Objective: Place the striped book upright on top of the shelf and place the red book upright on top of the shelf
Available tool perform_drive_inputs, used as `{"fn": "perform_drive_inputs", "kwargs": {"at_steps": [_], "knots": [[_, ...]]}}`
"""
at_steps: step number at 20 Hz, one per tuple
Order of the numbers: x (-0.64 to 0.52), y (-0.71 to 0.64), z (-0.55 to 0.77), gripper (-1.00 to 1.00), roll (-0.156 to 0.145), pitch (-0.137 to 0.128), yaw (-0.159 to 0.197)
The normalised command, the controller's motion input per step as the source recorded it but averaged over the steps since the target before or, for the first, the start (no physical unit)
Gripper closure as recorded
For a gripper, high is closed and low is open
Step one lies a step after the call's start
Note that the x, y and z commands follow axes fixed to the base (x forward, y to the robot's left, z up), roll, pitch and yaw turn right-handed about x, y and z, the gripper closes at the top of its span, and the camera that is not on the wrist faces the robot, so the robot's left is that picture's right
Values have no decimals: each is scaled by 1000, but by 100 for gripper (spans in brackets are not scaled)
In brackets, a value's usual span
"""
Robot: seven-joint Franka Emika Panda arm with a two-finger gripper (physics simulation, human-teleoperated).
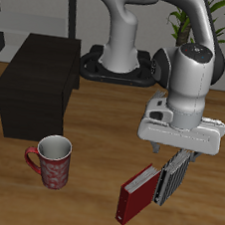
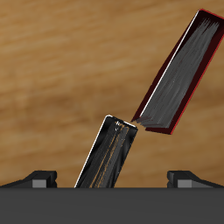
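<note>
The striped book (image 1: 173, 176) stands upright on the wooden table, and its thin top edge (image 2: 110, 156) shows in the wrist view. The red book (image 1: 136, 194) stands right beside it, nearer the table's front edge, its dark red cover and grey page edges (image 2: 179, 74) close to the striped book's corner. My gripper (image 1: 174, 153) hovers just above the striped book, open, and both fingertips (image 2: 39, 179) stand wide apart on either side of the book without touching it. The shelf (image 1: 38, 85), a low dark cabinet with a flat top, sits far across the table.
A red patterned mug (image 1: 53, 162) stands between the shelf and the books, near the front edge. A grey open shelving unit (image 1: 33, 4) and a plant (image 1: 202, 21) stand behind the table. The robot's base (image 1: 116, 65) sits next to the shelf.
</note>
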Motion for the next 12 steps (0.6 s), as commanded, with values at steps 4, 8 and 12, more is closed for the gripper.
{"fn": "perform_drive_inputs", "kwargs": {"at_steps": [4,8,12], "knots": [[119,-136,-272,-100,2,37,-11],[11,50,-161,-100,23,18,-19],[-16,111,-195,-100,28,20,-21]]}}
